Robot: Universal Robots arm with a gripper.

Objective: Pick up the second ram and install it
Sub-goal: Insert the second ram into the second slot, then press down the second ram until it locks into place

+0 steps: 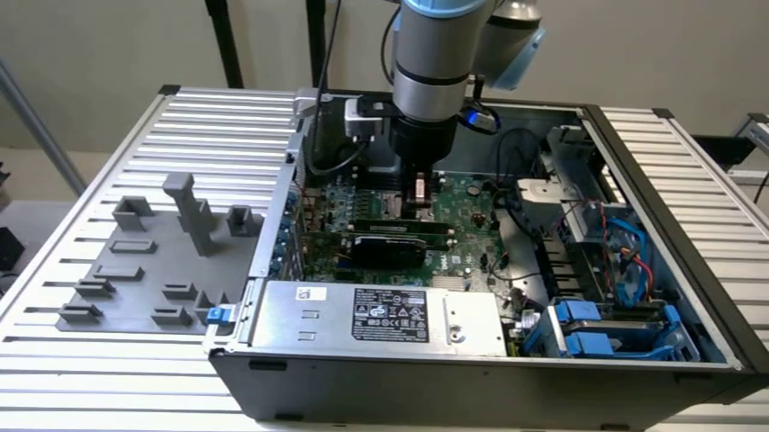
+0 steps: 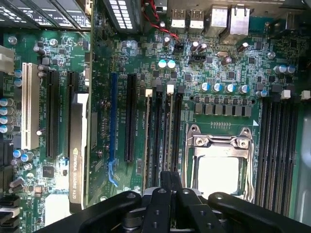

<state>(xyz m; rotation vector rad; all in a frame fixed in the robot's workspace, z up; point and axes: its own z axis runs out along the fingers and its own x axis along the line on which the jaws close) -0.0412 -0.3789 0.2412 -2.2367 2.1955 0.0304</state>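
My gripper (image 1: 420,200) hangs low inside the open computer case, over the motherboard (image 1: 463,202). In the wrist view its two black fingers (image 2: 165,187) are pressed close together right above the bank of memory slots (image 2: 177,131) beside the CPU socket (image 2: 218,160). The second ram (image 2: 167,136) appears edge-on as a thin strip running from between the fingers along one slot, toward a white latch (image 2: 170,89). Another thin pale strip (image 2: 147,141) stands in the neighbouring slot.
A black graphics card (image 1: 387,245) lies just in front of the gripper. The power supply (image 1: 384,315) fills the case's front, with cables and blue drive bays (image 1: 601,328) at the exterior view's right. A grey fixture plate (image 1: 150,261) with blocks sits on the exterior view's left.
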